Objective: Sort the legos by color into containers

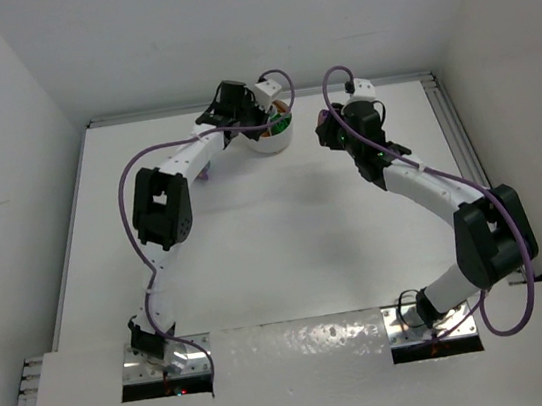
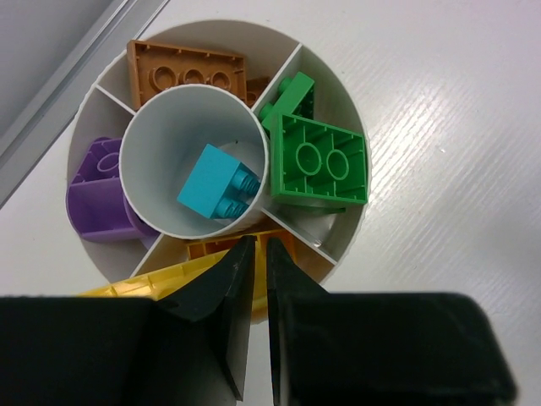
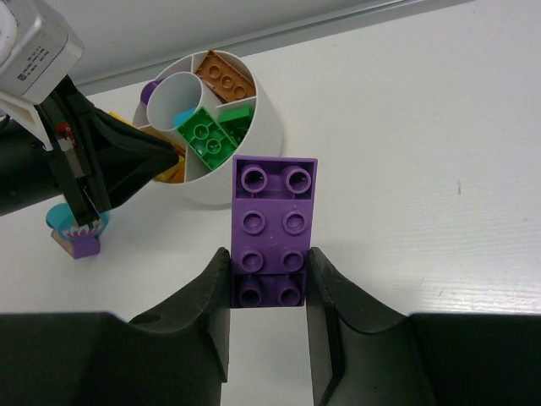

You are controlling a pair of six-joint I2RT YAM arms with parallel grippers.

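The round white dish (image 2: 338, 93) (image 1: 270, 134) (image 3: 254, 182) holds sorted legos: a teal brick (image 2: 215, 186) in the central well, with green bricks (image 2: 321, 161), an orange plate (image 2: 182, 72), a purple brick (image 2: 101, 190) and a yellow brick (image 2: 144, 283) in the ring sections. My left gripper (image 2: 262, 241) (image 1: 264, 118) hangs shut over the dish's near rim, its tips just above the yellow section. To the right of the dish, my right gripper (image 3: 268, 271) (image 1: 326, 127) is shut on a long purple brick (image 3: 273, 216), held above the table.
A small teal and purple stack (image 3: 78, 233) stands on the table left of the dish, under the left arm (image 3: 101, 165). A raised rail (image 1: 440, 109) runs along the table's far and side edges. White walls enclose the table.
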